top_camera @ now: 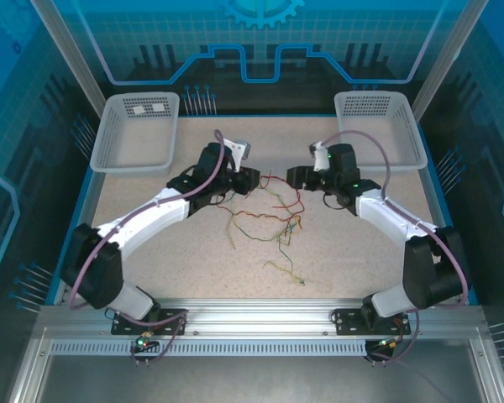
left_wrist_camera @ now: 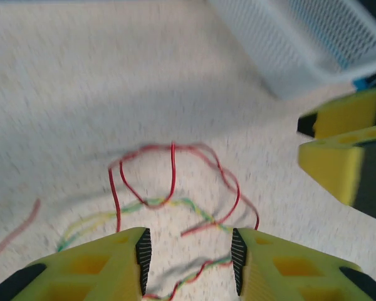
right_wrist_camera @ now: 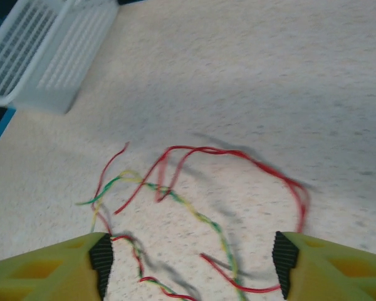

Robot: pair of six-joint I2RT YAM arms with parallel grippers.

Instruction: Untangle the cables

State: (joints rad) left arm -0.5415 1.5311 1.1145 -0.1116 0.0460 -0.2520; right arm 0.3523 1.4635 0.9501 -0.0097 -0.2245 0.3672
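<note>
Ahead of the spread left end effector (left_wrist_camera: 189,258), cables (left_wrist_camera: 173,164) lie tangled

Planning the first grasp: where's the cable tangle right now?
In the top view the cables lie mid-table, between and just nearward of the open left gripper and right gripper, with loose strands running toward the arm bases.

Red, yellow and green cables (left_wrist_camera: 173,166), some strands yellow-green twisted. Yellow fingers (left_wrist_camera: 94,266), black ribbed pads (left_wrist_camera: 143,254). Beige speckled surface (top_camera: 361,252). White perforated baskets (top_camera: 139,130). Blue grid-patterned backdrop (top_camera: 260,42).
</note>
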